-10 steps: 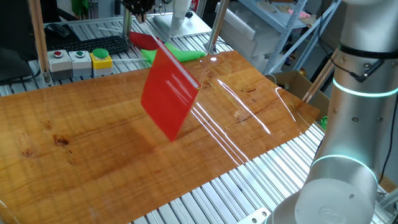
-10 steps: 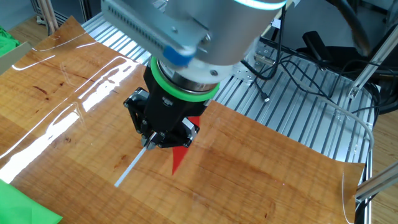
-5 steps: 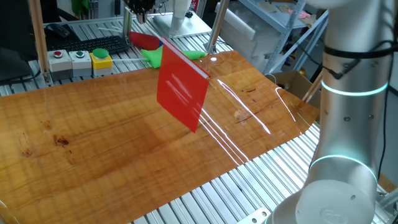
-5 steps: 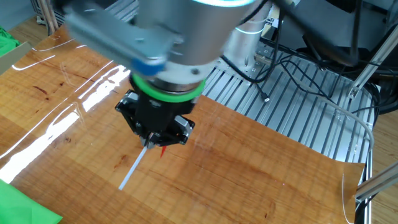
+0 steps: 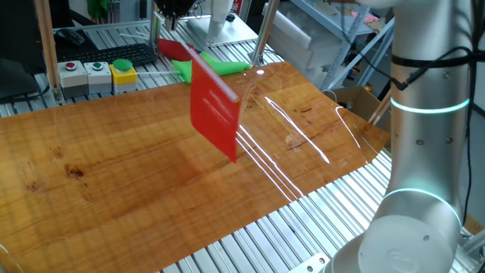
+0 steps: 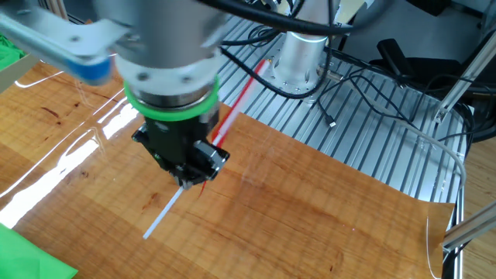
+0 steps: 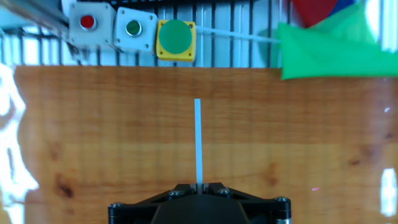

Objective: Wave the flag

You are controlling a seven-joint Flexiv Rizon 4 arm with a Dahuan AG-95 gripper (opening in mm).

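The flag [image 5: 214, 110] hangs in the air above the wooden table [image 5: 114, 174], its red cloth slanting down to the right. My gripper [image 5: 170, 15] is at the top of this view, above the cloth. In the other fixed view, the gripper [image 6: 187, 183] is shut on the flag's thin white stick [image 6: 164, 213], whose free end pokes down-left over the table; the cloth shows edge-on as a red strip [image 6: 235, 101] behind the wrist. In the hand view, the stick [image 7: 198, 140] runs straight out from between the shut fingers of the gripper [image 7: 198, 185].
A green cloth [image 5: 214, 67] and a red cloth piece [image 5: 173, 48] lie at the table's far edge, next to a box of buttons [image 5: 98, 73]. The arm's base column [image 5: 424, 152] stands at the right. Metal slats [image 6: 372, 124] border the wood.
The gripper has swung left in the other fixed view. The red cloth swung right and then slightly back, turning somewhat. The grip on the stick is unchanged.
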